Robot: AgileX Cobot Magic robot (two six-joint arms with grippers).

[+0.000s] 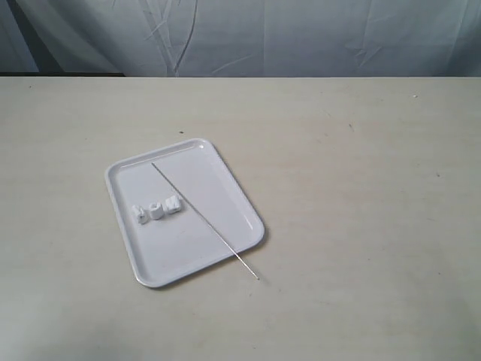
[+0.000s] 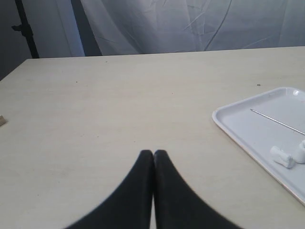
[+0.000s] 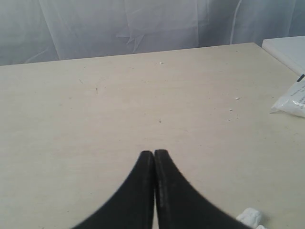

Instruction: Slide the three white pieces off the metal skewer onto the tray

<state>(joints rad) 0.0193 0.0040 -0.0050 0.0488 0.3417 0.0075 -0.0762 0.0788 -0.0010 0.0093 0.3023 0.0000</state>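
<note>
The white tray [image 1: 225, 226] lies left of the table's middle. Three white pieces [image 1: 156, 210] sit in a short row on its left half, beside the metal skewer [image 1: 197, 213], not on it. The skewer runs diagonally across the tray, and its near tip pokes over the rim onto the table. The left wrist view shows the tray [image 2: 233, 125], the skewer [image 2: 279, 122] and white pieces [image 2: 284, 157] off to one side. My left gripper [image 2: 153, 152] is shut, holds nothing, and hovers over bare table. My right gripper [image 3: 154, 152] is shut too and empty. Neither gripper appears in the exterior view.
A grey cloth backdrop [image 1: 240, 37] hangs behind the table's far edge. In the right wrist view a clear plastic bag [image 3: 291, 99] and a white box [image 3: 286, 50] lie at the table's side. A small white scrap [image 3: 251, 217] sits close to the right gripper.
</note>
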